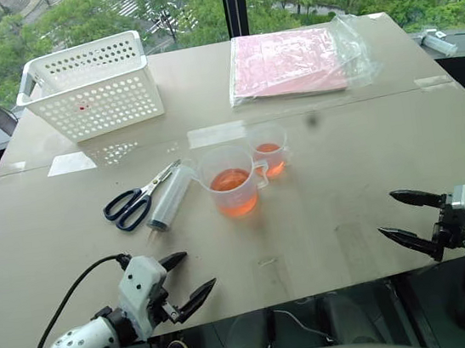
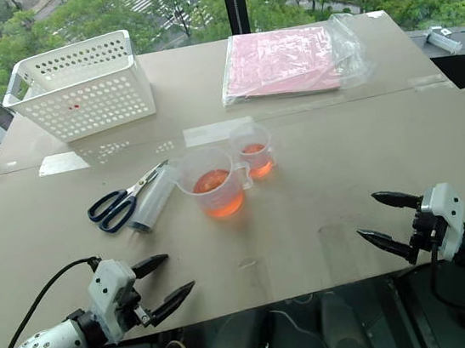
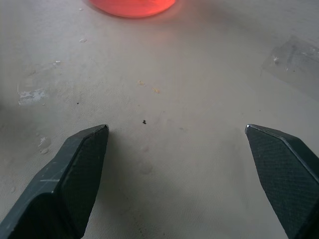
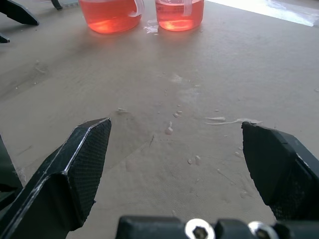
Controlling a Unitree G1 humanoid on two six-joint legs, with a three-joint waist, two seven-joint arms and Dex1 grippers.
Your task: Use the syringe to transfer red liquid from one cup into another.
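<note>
A wide beige table (image 1: 348, 202) stands before windows. On it the larger clear spouted cup (image 1: 232, 182) and smaller clear handled cup (image 1: 270, 149) hold red liquid (image 1: 231, 180); the clear syringe (image 1: 170, 197) lies beside them, well beyond both grippers. The left gripper (image 1: 183, 282) and right gripper (image 1: 406, 217) hover wide open, empty.

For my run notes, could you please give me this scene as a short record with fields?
syringe: lying on the table, between the scissors and the larger cup
larger cup: upright, red liquid inside
smaller cup: upright just behind it, also some red liquid
left gripper: fingers open, near table edge, holding nothing
right gripper: fingers open, holding nothing
background: white basket, bagged pink sheets
</note>
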